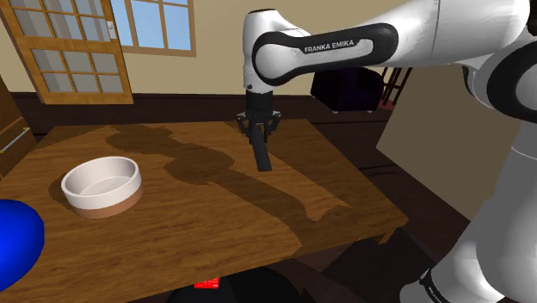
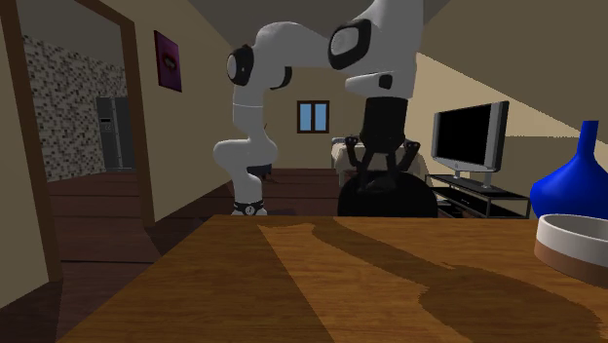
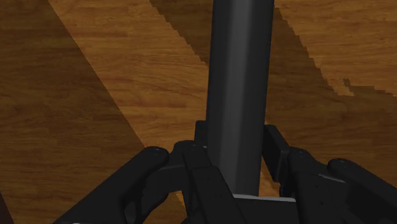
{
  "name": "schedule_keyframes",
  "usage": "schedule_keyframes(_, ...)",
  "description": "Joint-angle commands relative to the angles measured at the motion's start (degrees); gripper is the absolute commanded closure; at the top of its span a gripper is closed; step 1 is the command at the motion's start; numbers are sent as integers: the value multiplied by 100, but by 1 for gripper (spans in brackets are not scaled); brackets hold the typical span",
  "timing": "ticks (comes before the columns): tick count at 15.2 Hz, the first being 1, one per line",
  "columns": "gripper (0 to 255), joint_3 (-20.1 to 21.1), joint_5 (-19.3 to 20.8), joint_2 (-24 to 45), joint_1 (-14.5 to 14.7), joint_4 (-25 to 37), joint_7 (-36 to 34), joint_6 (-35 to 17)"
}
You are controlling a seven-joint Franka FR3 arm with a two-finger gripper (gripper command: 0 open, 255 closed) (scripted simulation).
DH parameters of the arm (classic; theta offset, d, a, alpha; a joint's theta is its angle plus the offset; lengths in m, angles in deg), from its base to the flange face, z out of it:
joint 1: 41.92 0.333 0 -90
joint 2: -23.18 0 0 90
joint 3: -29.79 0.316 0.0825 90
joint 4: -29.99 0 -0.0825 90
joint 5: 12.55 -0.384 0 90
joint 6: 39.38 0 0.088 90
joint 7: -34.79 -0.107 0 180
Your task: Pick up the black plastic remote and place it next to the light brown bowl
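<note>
Long black remote (image 1: 262,157) is held roughly level, pinched in the black tool (image 1: 259,135); round white-and-brown bowl (image 1: 101,185) sits well apart, toward the shoulder view's left.

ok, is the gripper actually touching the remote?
Touching. In the wrist view the gripper has both fingers pressed against the sides of the remote, with no gap showing on either side.

The remote (image 1: 262,155) is black with a dark grey sheen, and the hand (image 1: 259,134) is all black. The bowl (image 1: 101,194) is white with a light brown band at its base. The surface (image 1: 198,232) is brown wood grain. The vase (image 2: 575,190) is deep blue.
</note>
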Motion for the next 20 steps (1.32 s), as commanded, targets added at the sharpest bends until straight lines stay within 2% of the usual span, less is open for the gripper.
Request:
schedule_keyframes(1,255,89,17,26,159,24,-256,22)
schedule_keyframes(11,255,489,205,618,1054,836,-1502,362)
schedule_keyframes(16,255,627,360,1141,1581,1593,-2086,659)
schedule_keyframes(20,255,690,511,1700,2067,2448,-2508,997)
